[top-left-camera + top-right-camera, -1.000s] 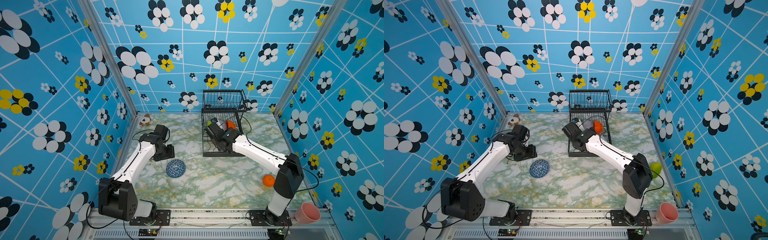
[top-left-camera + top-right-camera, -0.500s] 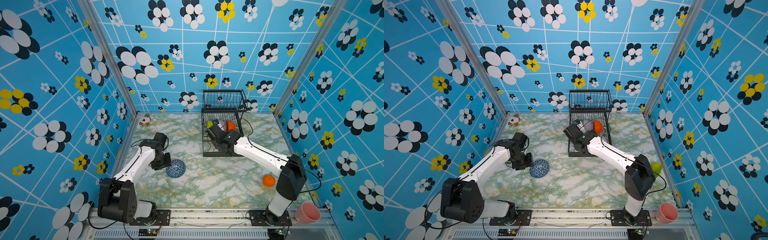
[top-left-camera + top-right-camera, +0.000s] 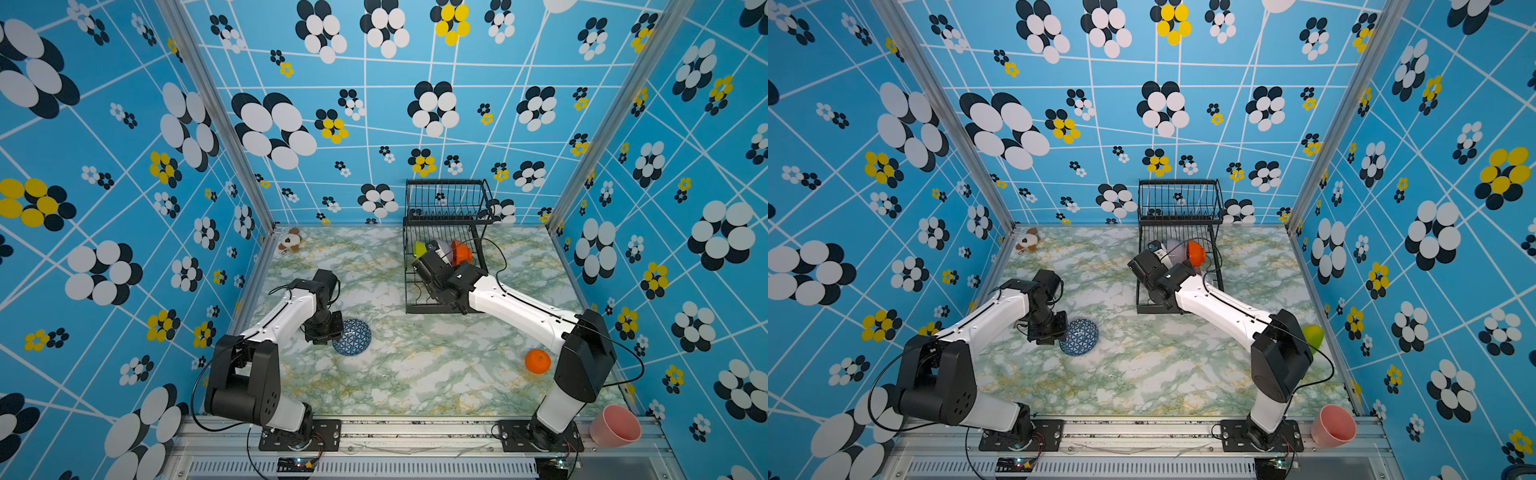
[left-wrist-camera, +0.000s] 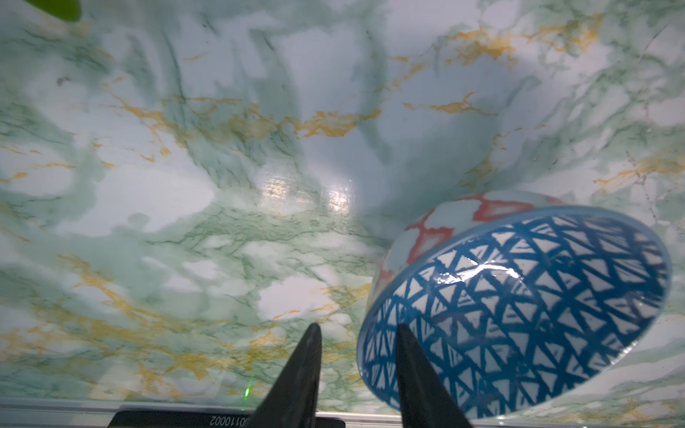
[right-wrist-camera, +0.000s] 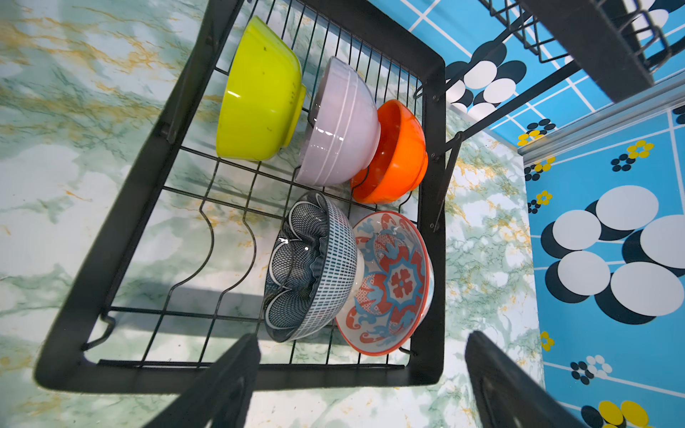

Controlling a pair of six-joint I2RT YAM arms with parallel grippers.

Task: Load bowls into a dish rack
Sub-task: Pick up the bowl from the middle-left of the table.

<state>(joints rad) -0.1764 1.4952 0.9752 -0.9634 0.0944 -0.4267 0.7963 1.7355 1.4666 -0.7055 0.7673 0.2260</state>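
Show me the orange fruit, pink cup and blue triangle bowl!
orange fruit (image 3: 537, 360): in a top view, its middle.
pink cup (image 3: 614, 426): in a top view, its pink body.
blue triangle bowl (image 4: 519, 315): left wrist view, patterned inside.

Green-veined marble tabletop (image 3: 415, 374), bearing black wire dish rack (image 3: 449, 203), tilted blue geometric bowl (image 3: 353, 343), orange fruit (image 3: 537, 360), plush toy (image 3: 291, 240), possibly a dog.

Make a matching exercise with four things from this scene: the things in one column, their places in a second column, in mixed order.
1. blue triangle-patterned round bowl
2. pale lilac round bowl
3. round orange fruit
4. pink tapered cup

A. front metal rail
B. lower tray of the black wire dish rack
C. marble table, beside the right arm
D. marble table, at the left gripper

Pairs: 1-D, 2-B, 3-C, 4-A
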